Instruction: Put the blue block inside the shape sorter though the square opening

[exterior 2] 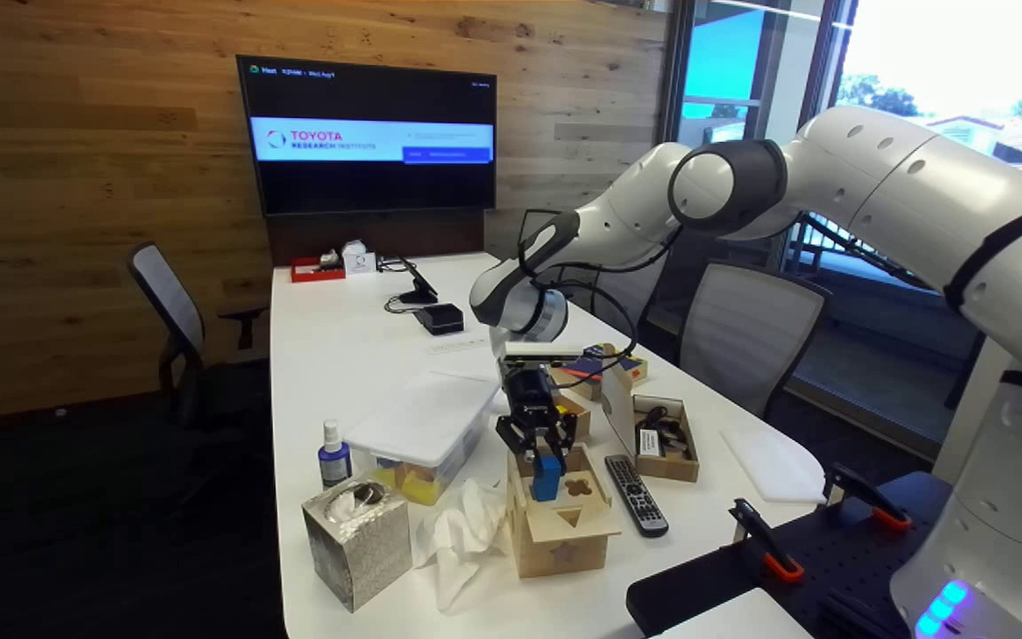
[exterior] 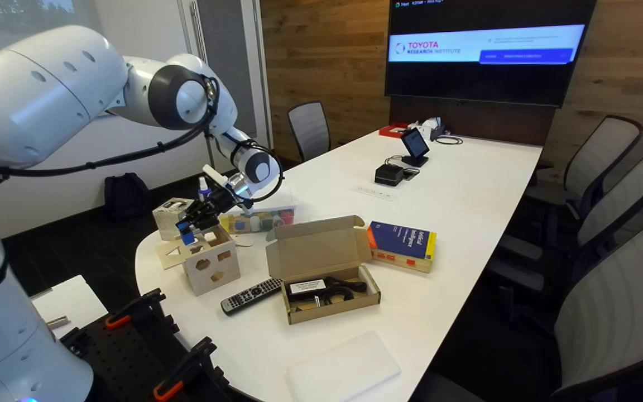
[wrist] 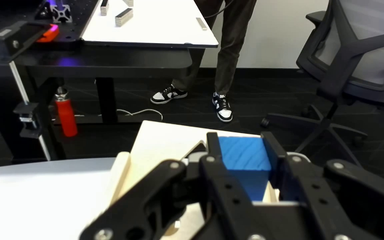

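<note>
In both exterior views the camera's up high at the near end of the tabletop (exterior: 310,195), tilted down a bit and facing along it to the wall screen (exterior: 483,50). In an exterior view the arm (exterior: 70,89) is super close on frame left; in an exterior view the arm (exterior 2: 884,186) reaches in from frame right, also pretty close. Both get the shape sorter (exterior: 212,267) further back. Wrist view is the tight shot: right behind the jaws, looking past the blue block (wrist: 243,153) and off the tabletop's edge at the floor (wrist: 258,93). All three share the block and part of the sorter.
</note>
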Robot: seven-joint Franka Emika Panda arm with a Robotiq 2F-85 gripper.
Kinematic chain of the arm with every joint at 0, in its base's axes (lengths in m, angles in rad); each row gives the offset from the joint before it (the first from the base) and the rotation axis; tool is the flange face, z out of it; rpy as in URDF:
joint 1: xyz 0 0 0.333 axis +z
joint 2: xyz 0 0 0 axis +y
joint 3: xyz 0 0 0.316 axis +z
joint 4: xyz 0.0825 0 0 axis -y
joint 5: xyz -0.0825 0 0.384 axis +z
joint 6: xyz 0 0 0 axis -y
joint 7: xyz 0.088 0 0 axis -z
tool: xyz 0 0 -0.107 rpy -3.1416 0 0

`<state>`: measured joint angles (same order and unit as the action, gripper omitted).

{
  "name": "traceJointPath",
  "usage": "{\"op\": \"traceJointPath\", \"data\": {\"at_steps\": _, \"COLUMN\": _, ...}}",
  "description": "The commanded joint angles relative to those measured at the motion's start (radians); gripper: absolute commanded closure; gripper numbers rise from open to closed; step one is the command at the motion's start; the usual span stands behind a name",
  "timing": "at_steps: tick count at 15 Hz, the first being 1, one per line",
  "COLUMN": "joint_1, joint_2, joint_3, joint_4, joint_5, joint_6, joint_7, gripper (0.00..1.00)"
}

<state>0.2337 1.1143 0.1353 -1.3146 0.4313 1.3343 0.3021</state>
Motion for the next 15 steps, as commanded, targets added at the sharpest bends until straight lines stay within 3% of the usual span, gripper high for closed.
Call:
{"op": "traceJointPath", "data": {"at_steps": 1, "joint_1": 0.01, "joint_2": 0.026, "joint_3": -0.002, "joint_4": 0.063, "joint_5": -0.017, "joint_6": -0.05, "joint_7": 0.033, "gripper": 0.91}}
{"op": "traceJointPath", "data": {"at_steps": 15, "joint_1": 0.013, "joint_2": 0.104, "joint_3": -0.003, "joint_4": 0.178, "joint_5": -0.02, "joint_6": -0.125, "joint_7": 0.038, "gripper": 0.91}}
